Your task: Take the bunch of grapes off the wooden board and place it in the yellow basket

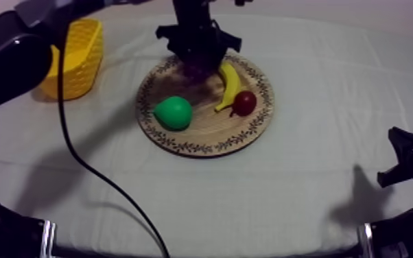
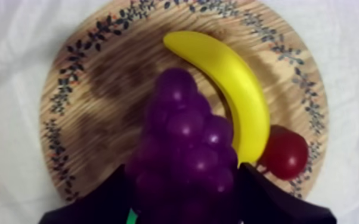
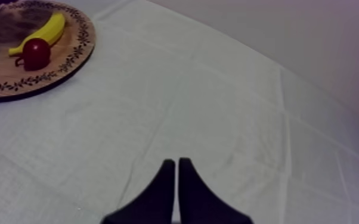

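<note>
The counter (image 1: pixel 250 199) lay bare under the right pincer (image 3: pixel 177 162), whose fingers were pressed together on nothing. The wooden board (image 1: pixel 202 137) sat beneath the left pincer (image 2: pixel 183 168), with the yellow basket (image 1: pixel 79 58) well apart from it. That pincer was closed round the bunch of grapes (image 2: pixel 185 128), over the board. The banana (image 2: pixel 229 83) lay just beside it, the pear (image 1: pixel 173 112) near, and the small red fruit (image 2: pixel 284 152) beyond the banana.

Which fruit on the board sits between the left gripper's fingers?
The purple bunch of grapes; the banana, pear and small red fruit lie free beside it.
</note>
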{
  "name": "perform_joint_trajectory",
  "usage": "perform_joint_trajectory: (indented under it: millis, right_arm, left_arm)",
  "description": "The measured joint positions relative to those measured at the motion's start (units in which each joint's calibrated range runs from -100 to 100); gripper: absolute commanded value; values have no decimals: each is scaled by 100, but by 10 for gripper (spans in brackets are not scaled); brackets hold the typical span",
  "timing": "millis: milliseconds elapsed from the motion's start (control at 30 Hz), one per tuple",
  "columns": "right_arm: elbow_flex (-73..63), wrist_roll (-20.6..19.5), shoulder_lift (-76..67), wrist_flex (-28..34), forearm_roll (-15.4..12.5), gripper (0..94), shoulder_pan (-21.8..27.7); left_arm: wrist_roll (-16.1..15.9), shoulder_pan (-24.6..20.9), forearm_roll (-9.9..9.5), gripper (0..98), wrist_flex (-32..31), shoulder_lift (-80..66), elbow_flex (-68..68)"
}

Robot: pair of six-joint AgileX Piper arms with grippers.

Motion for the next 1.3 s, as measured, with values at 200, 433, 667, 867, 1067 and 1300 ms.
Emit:
perform_joint_trajectory:
  millis: [200,433,667,867,1067,1300]
  right_arm:
    - [0,0,0,0,0,3,0]
    - [0,0,0,0,0,3,0]
    - [0,0,0,0,0,3,0]
    - [0,0,0,0,0,3,0]
    - [0,0,0,0,0,3,0]
    - [0,0,0,0,0,3,0]
  left_arm:
    - [-32,46,-72,499,129,-739,291]
    - [-101,48,-140,506,243,-1551,601]
    - [-234,-210,-235,511,241,-2131,1056]
    - [-394,-632,-300,512,155,-2407,1486]
    - [-597,-1147,-353,514,92,-2525,1752]
    - [-807,-1728,-380,519,21,-2559,1792]
